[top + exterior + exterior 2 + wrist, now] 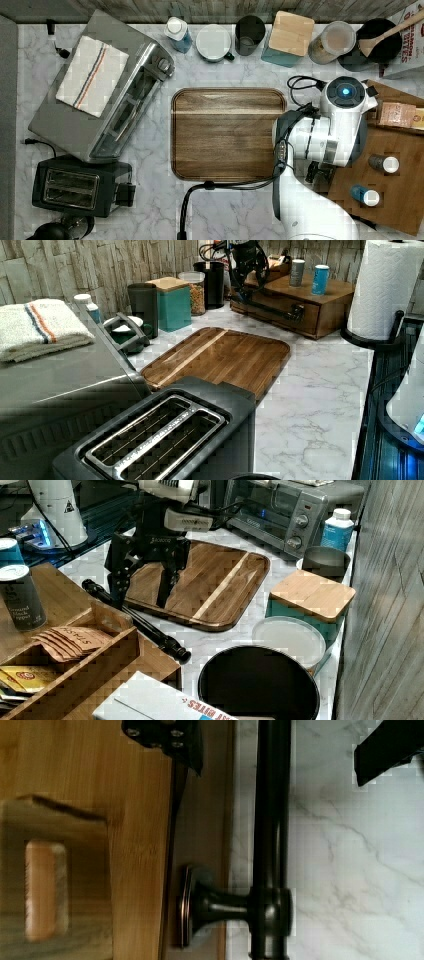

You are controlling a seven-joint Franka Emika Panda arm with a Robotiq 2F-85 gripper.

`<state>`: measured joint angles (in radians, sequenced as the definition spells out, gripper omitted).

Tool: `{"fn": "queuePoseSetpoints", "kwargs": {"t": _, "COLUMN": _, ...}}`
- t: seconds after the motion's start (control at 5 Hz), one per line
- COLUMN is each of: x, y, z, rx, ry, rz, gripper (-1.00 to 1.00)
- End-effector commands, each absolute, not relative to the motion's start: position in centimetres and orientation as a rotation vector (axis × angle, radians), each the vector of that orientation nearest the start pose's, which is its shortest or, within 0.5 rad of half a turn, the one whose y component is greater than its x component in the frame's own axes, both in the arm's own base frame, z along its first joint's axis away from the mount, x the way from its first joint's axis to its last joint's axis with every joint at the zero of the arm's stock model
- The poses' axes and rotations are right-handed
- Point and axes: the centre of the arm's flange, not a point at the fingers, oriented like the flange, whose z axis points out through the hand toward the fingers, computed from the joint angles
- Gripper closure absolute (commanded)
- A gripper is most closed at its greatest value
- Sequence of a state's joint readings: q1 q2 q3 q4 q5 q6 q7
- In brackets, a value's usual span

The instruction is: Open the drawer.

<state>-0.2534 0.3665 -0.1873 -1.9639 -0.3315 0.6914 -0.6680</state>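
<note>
Two black fingers (167, 587) of the white robot arm's (330, 135) pincer (141, 599) stand wide apart and point down, holding nothing. The long black metal bar handle (135, 617) runs between them. In the wrist view the pincer (277, 770) straddles this bar handle (270, 840), with a clear gap on each side, so neither finger touches it. One finger hangs over the edge of the light-brown wooden cabinet (140, 845). The other hangs over the white marble counter (350, 870).

Directly under the pincer is the wide, shallow medium-brown wooden drawer (280, 310). In the left view its front sits flush with the cabinet, so it is closed. One of the handle's round black mounting posts (215, 902) joins the bar to the drawer front, a little way along the bar from the fingers.

On the counter side of the pincer, just beyond the outer finger, lies a rounded-corner dark wooden cutting board (200, 580) with one pale stripe, flat on the marble. Farther off on that same side stands a silver toaster oven (280, 510).

On the cabinet side of the pincer, the cabinet top carries a dark cylindrical tin with a silver lid (20, 597) and a blue tin (10, 550). An open wooden compartment of paper tea sachets (70, 640) sits near them.
</note>
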Motion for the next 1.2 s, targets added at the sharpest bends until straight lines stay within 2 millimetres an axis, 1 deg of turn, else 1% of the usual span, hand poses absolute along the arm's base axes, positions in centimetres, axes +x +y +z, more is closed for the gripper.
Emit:
{"fn": "queuePoseSetpoints", "kwargs": {"t": 0.2, "x": 51.8, "y": -24.6, "z": 27.4, "rx": -3.24, "ry": 0.798, "rz": 0.019, "gripper": -1.0}}
{"fn": "queuePoseSetpoints", "kwargs": {"t": 0.4, "x": 51.0, "y": -25.1, "z": 25.2, "rx": -3.257, "ry": 0.804, "rz": 0.031, "gripper": -1.0}}
{"fn": "queuePoseSetpoints", "kwargs": {"t": 0.6, "x": 49.8, "y": -25.7, "z": 24.1, "rx": -3.262, "ry": 0.815, "rz": 0.056, "gripper": -1.0}}
{"fn": "queuePoseSetpoints", "kwargs": {"t": 0.8, "x": 49.1, "y": -25.6, "z": 23.5, "rx": -3.259, "ry": 0.809, "rz": 0.039, "gripper": -1.0}}
{"fn": "queuePoseSetpoints", "kwargs": {"t": 1.0, "x": 49.0, "y": -25.5, "z": 22.2, "rx": -3.24, "ry": 0.776, "rz": 0.016, "gripper": -1.0}}
{"fn": "queuePoseSetpoints", "kwargs": {"t": 1.2, "x": 49.3, "y": -25.5, "z": 21.5, "rx": -3.222, "ry": 0.745, "rz": 0.008, "gripper": -1.0}}
